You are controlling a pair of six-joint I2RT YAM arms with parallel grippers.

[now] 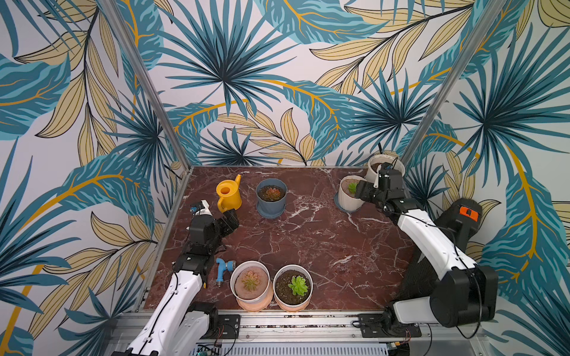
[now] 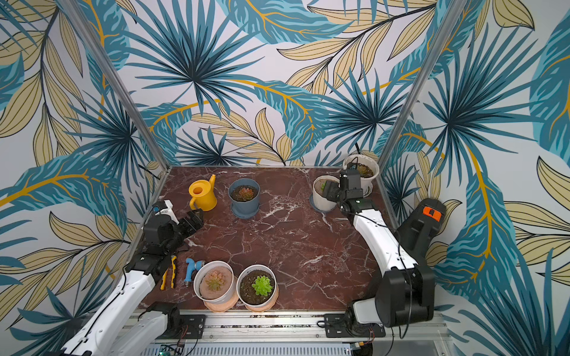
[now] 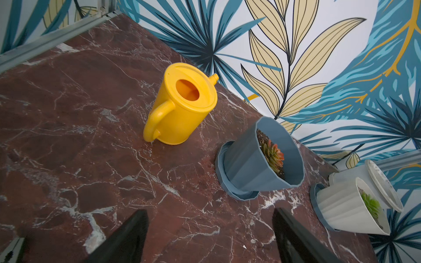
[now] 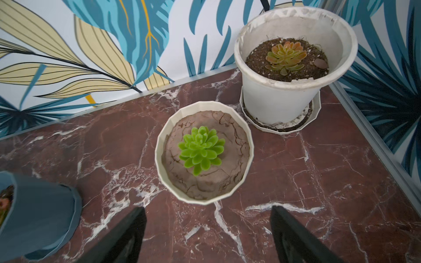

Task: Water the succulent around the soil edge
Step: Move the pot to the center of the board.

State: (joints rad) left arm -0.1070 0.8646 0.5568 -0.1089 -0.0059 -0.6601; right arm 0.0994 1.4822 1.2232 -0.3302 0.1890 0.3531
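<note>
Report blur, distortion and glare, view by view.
Both top views: even light, no glare, frame posts splay outward. Left wrist view: yellow watering can sharp, left gripper's fingers dark and soft. Right wrist view: green succulent crisp, right gripper's fingers blurred.

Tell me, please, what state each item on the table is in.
Yellow plastic watering can: upright, unheld.
Blue ribbed plastic pot: upright on its saucer.
Cream ribbed pot: upright, soil cracked.
White round pot: upright on its saucer.
Blue hose nozzle: lying flat.
Left gripper: open, empty.
Right gripper: open, empty.
</note>
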